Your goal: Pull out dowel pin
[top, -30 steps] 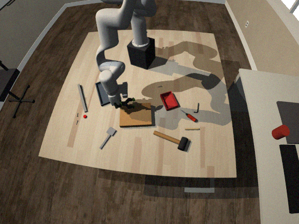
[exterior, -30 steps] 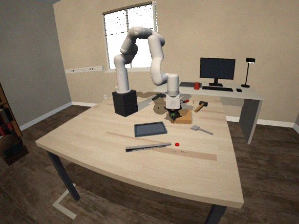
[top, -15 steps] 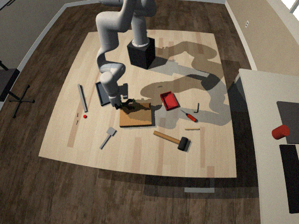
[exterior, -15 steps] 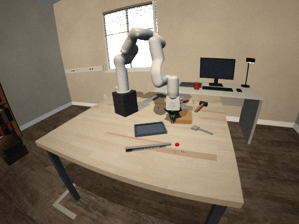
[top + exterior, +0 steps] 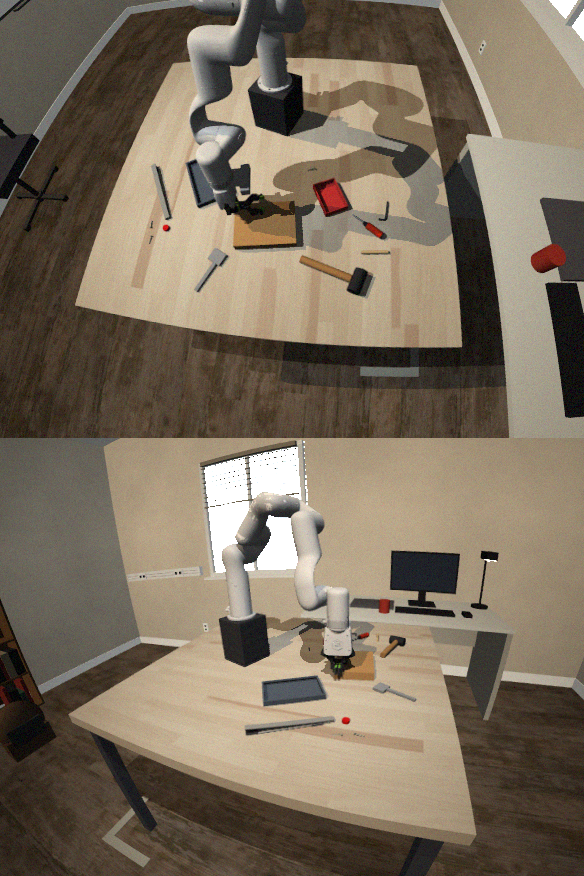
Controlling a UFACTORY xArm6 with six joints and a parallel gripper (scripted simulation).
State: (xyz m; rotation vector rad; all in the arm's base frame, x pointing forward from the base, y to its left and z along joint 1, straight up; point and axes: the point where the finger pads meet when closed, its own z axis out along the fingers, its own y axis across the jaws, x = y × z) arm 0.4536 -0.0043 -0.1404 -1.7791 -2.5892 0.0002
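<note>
The brown bench board [image 5: 265, 232] [image 5: 365, 669] lies in the middle of the table. My gripper [image 5: 234, 207] [image 5: 338, 671] points down at the board's back left corner. It is shut on the black spring clamp [image 5: 253, 202] [image 5: 339, 666], which has green tips, and holds it low over the board's back edge. The stop, the small block and its pin lie in the arm's dark shadow there, and I cannot make them out. A thin pale wooden stick [image 5: 375, 252] lies on the table to the right of the board.
A grey tray [image 5: 197, 185] [image 5: 293, 690] and a metal ruler [image 5: 161, 191] [image 5: 290, 725] lie left of the board, with a small red knob [image 5: 166, 228] [image 5: 345, 720]. A red tray [image 5: 331, 196], screwdriver [image 5: 370, 227], hex key [image 5: 386, 210], mallet [image 5: 340, 274] and scraper [image 5: 212, 267] surround it.
</note>
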